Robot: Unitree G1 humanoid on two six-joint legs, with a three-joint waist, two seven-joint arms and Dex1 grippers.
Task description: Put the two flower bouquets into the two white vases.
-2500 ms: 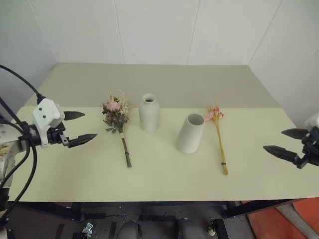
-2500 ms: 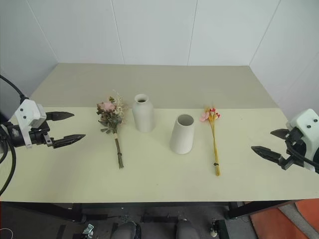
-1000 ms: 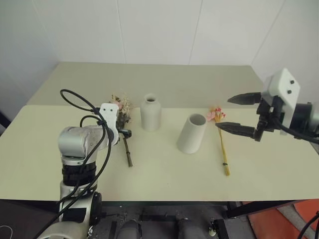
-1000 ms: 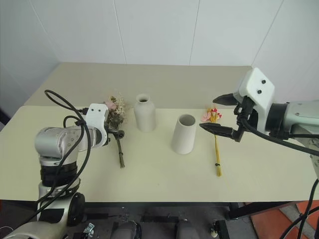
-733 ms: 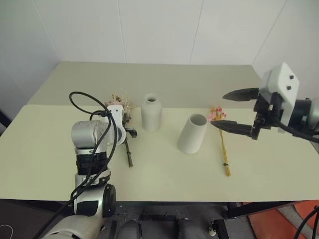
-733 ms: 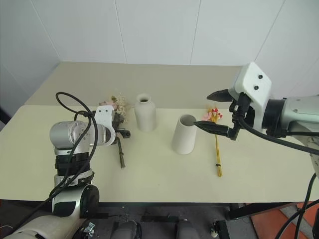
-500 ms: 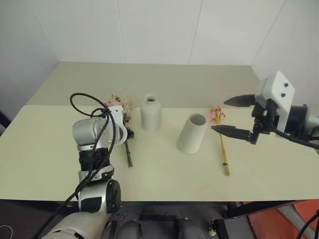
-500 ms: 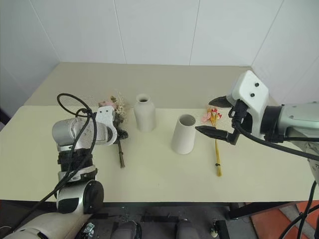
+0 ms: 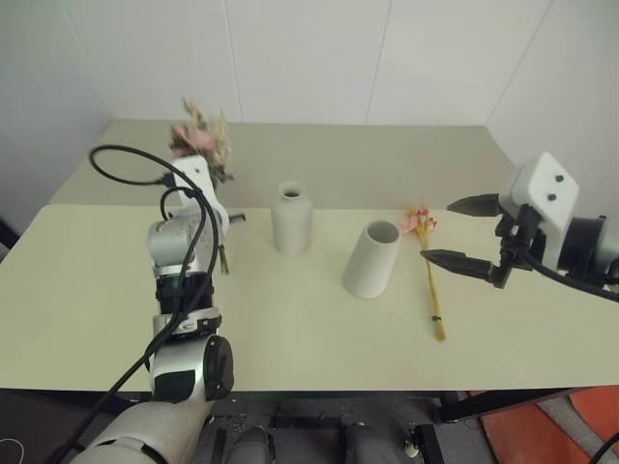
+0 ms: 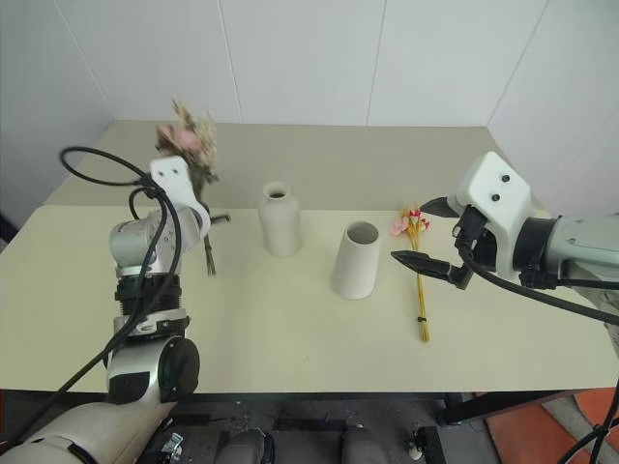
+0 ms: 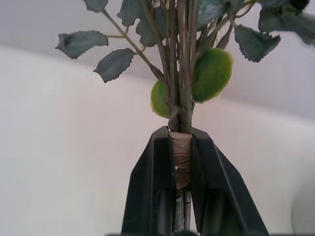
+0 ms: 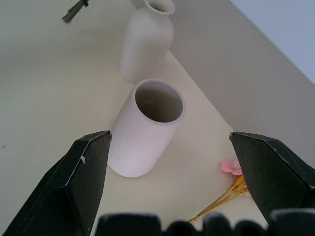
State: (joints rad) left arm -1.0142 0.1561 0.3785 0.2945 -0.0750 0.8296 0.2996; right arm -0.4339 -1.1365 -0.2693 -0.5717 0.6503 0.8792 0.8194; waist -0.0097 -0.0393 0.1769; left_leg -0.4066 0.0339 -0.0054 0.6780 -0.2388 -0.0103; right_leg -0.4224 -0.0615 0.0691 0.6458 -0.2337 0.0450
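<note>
My left gripper (image 11: 181, 164) is shut on the taped stems of the bushy bouquet (image 9: 200, 143) and holds it upright in the air over the table's left side. Its pink rose and cream sprigs stand at the top, and the dark stem ends (image 9: 222, 261) hang below. To its right stand the bottle-shaped white vase (image 9: 291, 220) and the wider white vase (image 9: 372, 259), which leans a little. The slim bouquet (image 9: 431, 285) lies flat on the table right of the wide vase. My right gripper (image 9: 438, 232) hovers open just right of that bouquet's blossoms, with nothing between its fingers.
The pale green table (image 9: 309, 333) has bare room in front of the vases and at the far left. White walls close it in at the back and sides. A black cable (image 9: 126, 155) loops over my left arm.
My left gripper has shut on the bushy bouquet's stems and lifted it off the table, up and away, turning it upright. The right gripper has moved in from the right toward the slim bouquet and stays open.
</note>
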